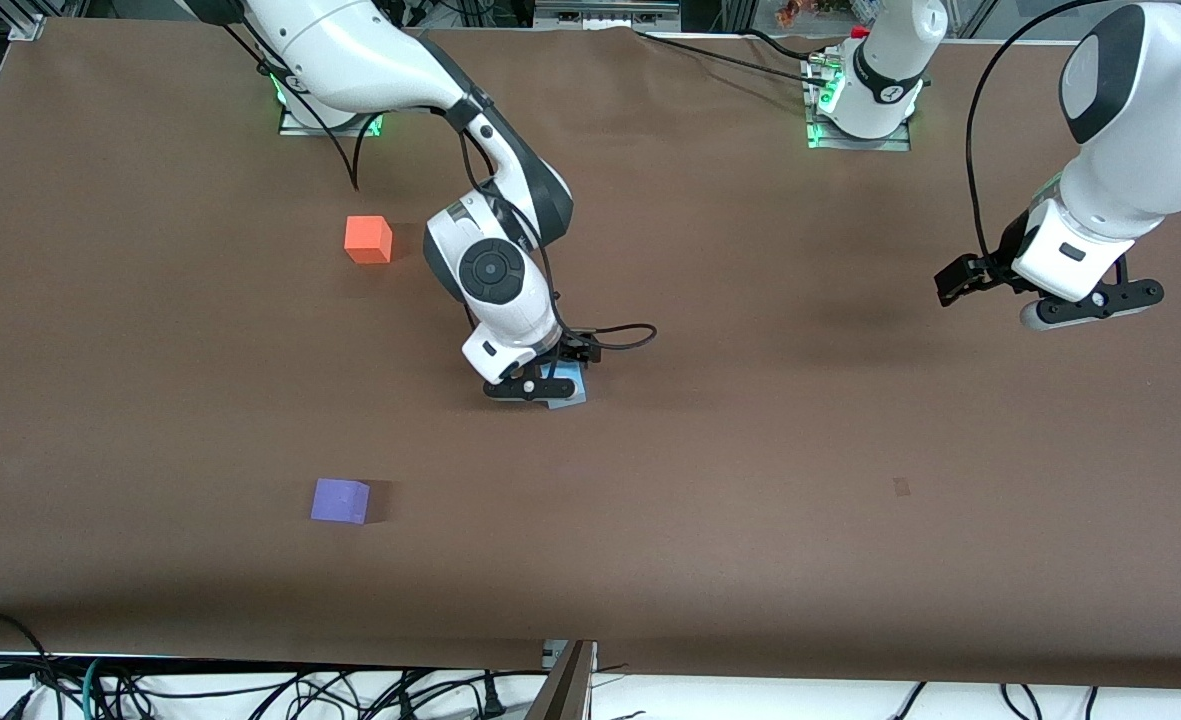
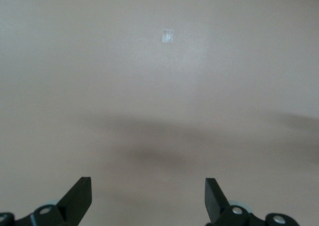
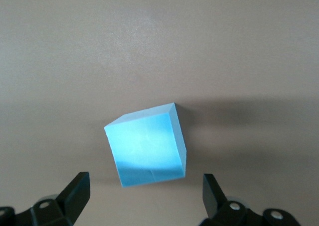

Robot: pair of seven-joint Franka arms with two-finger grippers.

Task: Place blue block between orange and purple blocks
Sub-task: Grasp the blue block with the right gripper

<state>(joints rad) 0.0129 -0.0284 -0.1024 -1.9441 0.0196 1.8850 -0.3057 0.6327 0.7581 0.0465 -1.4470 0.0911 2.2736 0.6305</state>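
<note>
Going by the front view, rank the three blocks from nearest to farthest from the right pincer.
1. The blue block: directly under the right pincer, between its open fingers in the right wrist view.
2. The purple block: toward the right arm's end, nearer the front camera than the blue block.
3. The orange block: toward the right arm's end, farther from the camera; only slightly farther off than the purple one.

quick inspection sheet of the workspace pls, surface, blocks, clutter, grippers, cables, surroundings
surface: brown table, one small pale mark toward the left arm's end.
job's things: blue block on the table; orange block farthest from the front camera, purple block nearest, gap between them free.
clutter: nothing seen.
grippers: right gripper open over the blue block, not gripping; left gripper open over bare table, waiting.
cables: black leads on both arms; loose cables below the table edge.
surroundings: arm bases lit green.
</note>
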